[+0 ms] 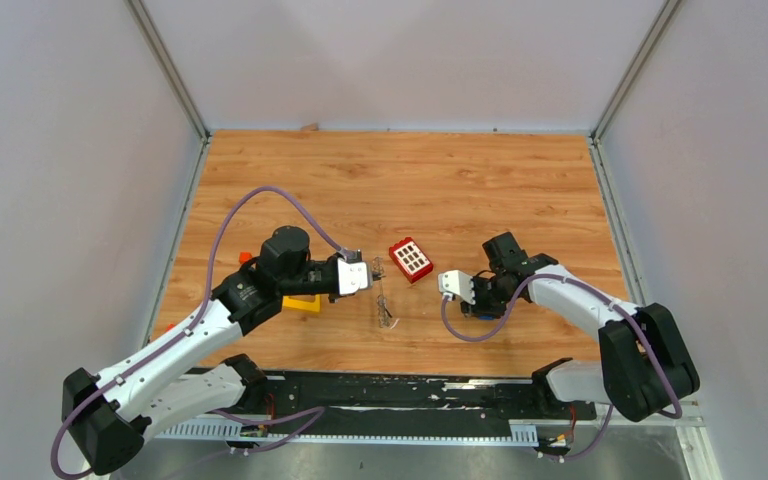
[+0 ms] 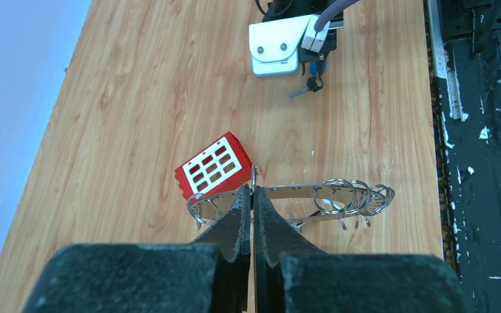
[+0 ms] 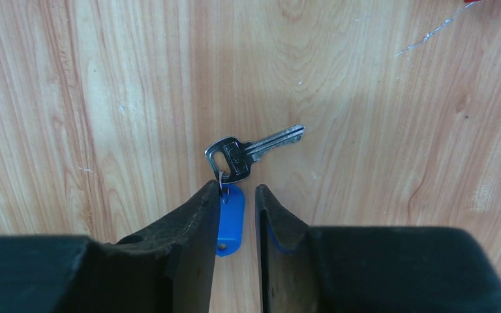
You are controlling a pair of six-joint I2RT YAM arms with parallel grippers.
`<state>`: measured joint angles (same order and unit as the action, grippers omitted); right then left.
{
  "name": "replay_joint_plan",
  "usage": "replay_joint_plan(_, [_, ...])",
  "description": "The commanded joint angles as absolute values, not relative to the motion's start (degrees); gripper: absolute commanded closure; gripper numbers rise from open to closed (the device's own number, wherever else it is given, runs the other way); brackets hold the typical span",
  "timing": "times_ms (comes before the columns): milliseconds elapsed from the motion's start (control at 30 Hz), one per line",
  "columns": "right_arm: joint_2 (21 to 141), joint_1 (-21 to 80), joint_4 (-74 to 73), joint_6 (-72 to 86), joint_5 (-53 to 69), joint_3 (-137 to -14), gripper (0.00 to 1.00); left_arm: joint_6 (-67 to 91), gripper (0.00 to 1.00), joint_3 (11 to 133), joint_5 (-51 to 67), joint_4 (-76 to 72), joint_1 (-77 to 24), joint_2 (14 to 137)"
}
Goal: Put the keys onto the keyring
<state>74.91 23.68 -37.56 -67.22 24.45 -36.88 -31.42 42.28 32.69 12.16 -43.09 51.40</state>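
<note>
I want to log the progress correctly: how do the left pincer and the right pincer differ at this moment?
The left pincer is shut on the thin band of the keyring; the right pincer is open, a gap between its jaws. The left pincer holds its thing; the right pincer only straddles the blue piece beside the silvery key, without clamping it. Both are black and work over the same wooden table.

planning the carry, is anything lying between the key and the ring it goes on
Nothing visible. Only bare table lies between the key at the right pincer and the ring the left pincer holds; the red block sits off to one side.
</note>
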Motion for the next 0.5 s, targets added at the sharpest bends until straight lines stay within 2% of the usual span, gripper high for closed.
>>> replay_joint_plan(0, [75.1,23.4,-37.8,-68.1,26.4,-38.7,0.75,-32.0,1.0,42.3,33.6,10.1,-43.2,50.2])
replay_joint_plan(233, [75.1,23.5,-38.1,-68.2,26.6,-38.7,0.85,-31.7,1.0,42.3,33.6,9.9,-43.3,50.1])
replay_joint_plan(467, [75.6,23.5,-38.1,-68.1,27.2,-38.7,0.91,-31.6,1.0,42.2,33.6,10.0,-43.2,50.0])
